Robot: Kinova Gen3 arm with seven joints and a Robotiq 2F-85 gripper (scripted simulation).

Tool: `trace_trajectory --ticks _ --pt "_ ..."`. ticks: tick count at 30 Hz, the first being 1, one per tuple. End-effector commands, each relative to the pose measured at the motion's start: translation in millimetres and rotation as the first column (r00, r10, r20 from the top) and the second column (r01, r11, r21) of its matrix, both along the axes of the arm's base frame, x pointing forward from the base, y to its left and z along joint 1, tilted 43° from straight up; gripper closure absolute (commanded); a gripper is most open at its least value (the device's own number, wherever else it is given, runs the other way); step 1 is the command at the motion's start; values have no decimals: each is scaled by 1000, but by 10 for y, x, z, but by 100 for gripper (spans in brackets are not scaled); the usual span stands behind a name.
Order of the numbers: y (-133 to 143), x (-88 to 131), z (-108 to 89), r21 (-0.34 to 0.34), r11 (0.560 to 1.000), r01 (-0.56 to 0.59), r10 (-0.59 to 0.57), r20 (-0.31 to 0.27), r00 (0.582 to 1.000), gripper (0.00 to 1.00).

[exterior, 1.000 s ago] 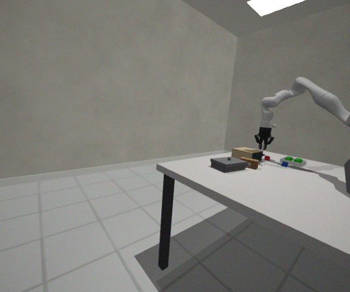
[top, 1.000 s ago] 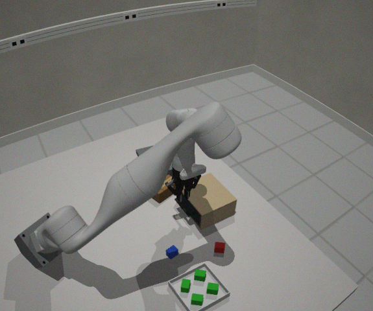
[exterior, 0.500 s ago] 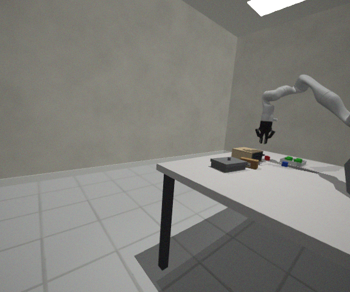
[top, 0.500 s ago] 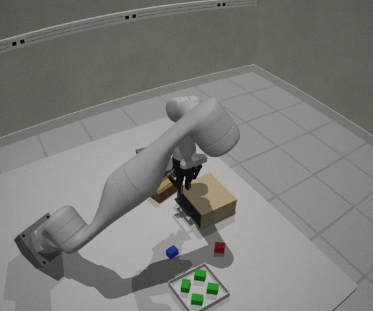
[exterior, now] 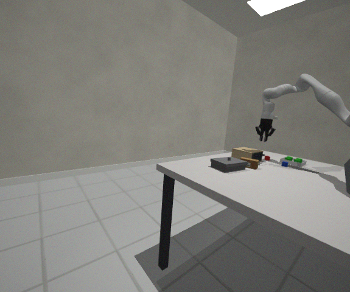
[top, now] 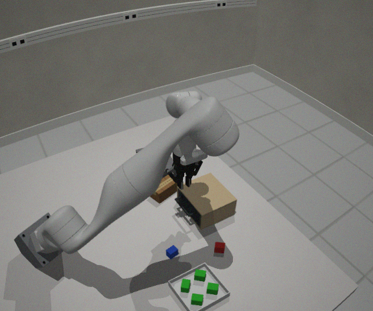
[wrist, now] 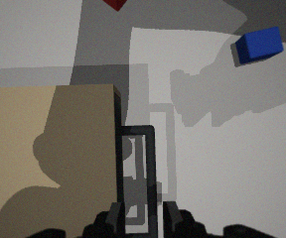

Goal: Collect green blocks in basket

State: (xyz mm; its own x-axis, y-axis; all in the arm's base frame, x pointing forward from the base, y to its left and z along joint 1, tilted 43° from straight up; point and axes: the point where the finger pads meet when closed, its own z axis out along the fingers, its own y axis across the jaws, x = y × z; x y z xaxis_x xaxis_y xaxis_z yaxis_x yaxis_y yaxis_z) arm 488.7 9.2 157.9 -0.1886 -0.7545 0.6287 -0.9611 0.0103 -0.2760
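Note:
My gripper (top: 185, 184) (exterior: 263, 139) (wrist: 144, 219) is partly open and empty, high above the front of the light wooden cabinet (top: 218, 188) (exterior: 242, 154) (wrist: 14, 119). The cabinet's dark drawer front looks flush with its body; its black handle (wrist: 151, 174) sticks out below the fingers. Several green blocks (top: 200, 275) (exterior: 298, 160) lie inside the basket (top: 216, 278) (exterior: 290, 163), none over its rim. The metal box (exterior: 225, 168) has its grey lid (exterior: 220, 160) on, apparently level and seated. The arm hides most of that box in the top view.
A blue block (top: 172, 252) (exterior: 284, 163) (wrist: 259, 46) and a red block (top: 219, 247) (exterior: 266, 157) (wrist: 116, 4) lie on the table between cabinet and basket. A brown wooden piece (top: 164, 191) (exterior: 252, 163) stands between the cabinet and the metal box.

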Motion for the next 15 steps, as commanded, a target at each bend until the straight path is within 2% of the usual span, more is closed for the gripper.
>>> trace_trajectory --ticks 1,6,8,11,13,15 --pt "42 -15 19 5 1000 -2 2 -4 1000 70" --pt "47 -22 18 5 1000 -2 2 -4 1000 70" --pt "110 -164 -1 3 1000 -5 5 -9 1000 70" --pt "286 -519 -16 3 1000 -6 6 -9 1000 70" --pt "286 -519 -16 3 1000 -6 6 -9 1000 70" --pt "333 -640 -17 2 1000 -6 6 -8 1000 70"
